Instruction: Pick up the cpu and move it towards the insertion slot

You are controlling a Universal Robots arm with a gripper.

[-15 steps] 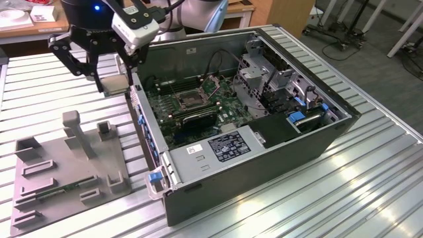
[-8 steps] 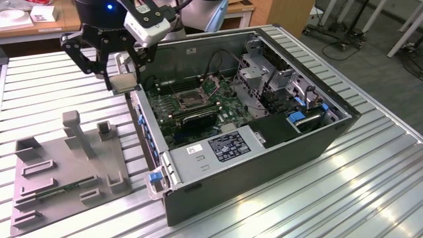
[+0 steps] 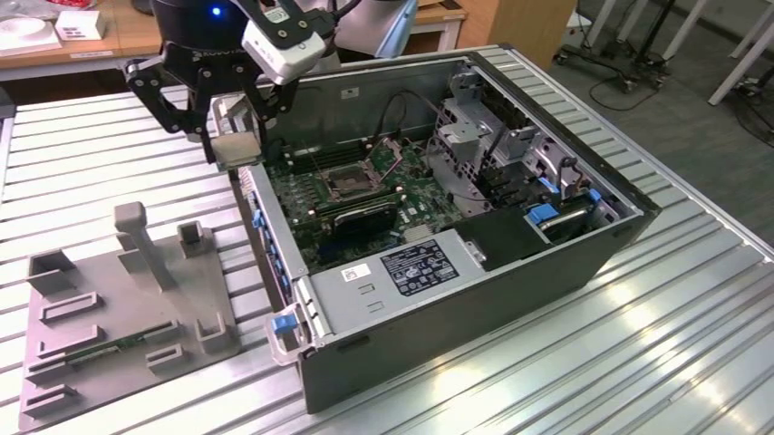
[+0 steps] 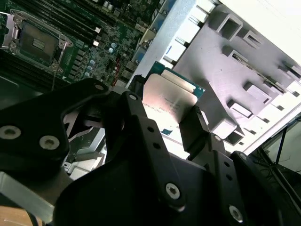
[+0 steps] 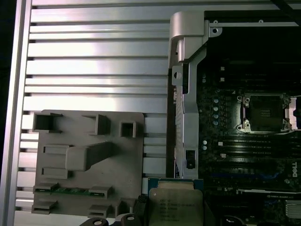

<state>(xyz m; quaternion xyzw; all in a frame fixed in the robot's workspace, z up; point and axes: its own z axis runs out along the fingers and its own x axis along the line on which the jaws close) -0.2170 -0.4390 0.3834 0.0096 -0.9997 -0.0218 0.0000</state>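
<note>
Exterior view – one gripper (image 3: 237, 136) clamped on one cpu (image 3: 238, 143), above the case wall, one insertion slot (image 3: 343, 181) uncovered, cpu's lower edge cut off in first wrist view.

Metal, plastic and circuit board

The cpu (image 4: 168, 101) has a dull silvery metal lid on a green board edge; the gripper (image 4: 162, 125) is matt black (screw heads shiny); the insertion slot (image 5: 264, 113) has a bright metal frame; the table (image 3: 629, 344) is ribbed, glossy aluminium.
</note>
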